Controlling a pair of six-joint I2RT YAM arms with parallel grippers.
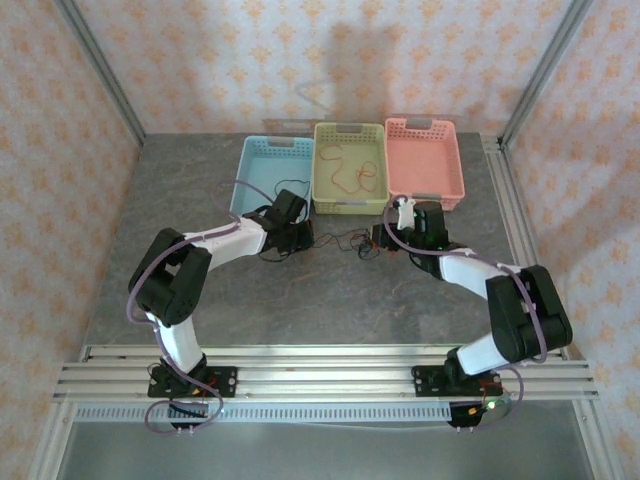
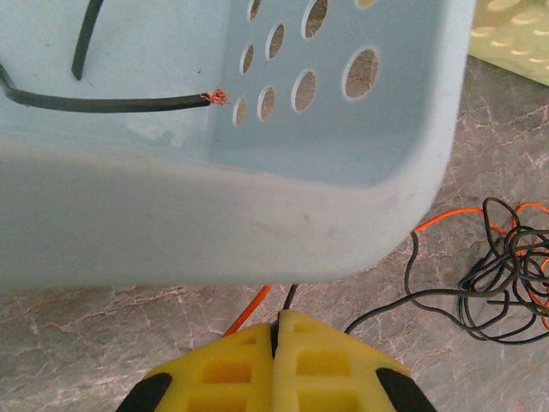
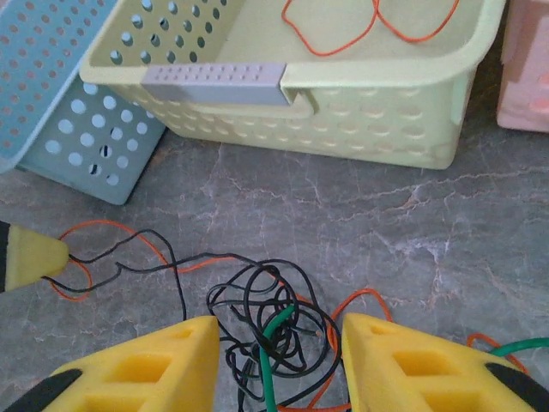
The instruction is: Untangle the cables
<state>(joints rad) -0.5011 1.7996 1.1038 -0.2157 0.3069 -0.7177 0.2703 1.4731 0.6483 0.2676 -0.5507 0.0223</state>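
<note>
Plastic baskets line the far side of the table [image 1: 200, 300] in the overhead view: a blue basket [image 1: 245, 172] at left, a yellow-green basket [image 1: 318, 165] in the middle holding a looped orange cable [image 1: 352, 172], and a pink basket [image 1: 458, 165] at right. Both arms reach forward with elbows bent outward. The left gripper [image 1: 303, 240] and right gripper [image 1: 383, 240] face each other across the cables [image 1: 345, 243], which lie tangled on the table just below the baskets.

From the left wrist, the blue basket's wall [image 2: 214, 215] spans the frame, with a black cable [image 2: 111, 105] inside it, bare copper at its tip. The yellow fingers [image 2: 317, 360] are pressed together at bottom centre, pinching a black strand of the cables [image 2: 506, 275].

From the right wrist, the orange cable [image 3: 334, 43] sits in the yellow-green basket [image 3: 369, 120] at top. The right gripper [image 3: 274, 369] is spread wide at the bottom edge, the knot [image 3: 266, 318] and a green cable [image 3: 270, 360] between its fingers.
</note>
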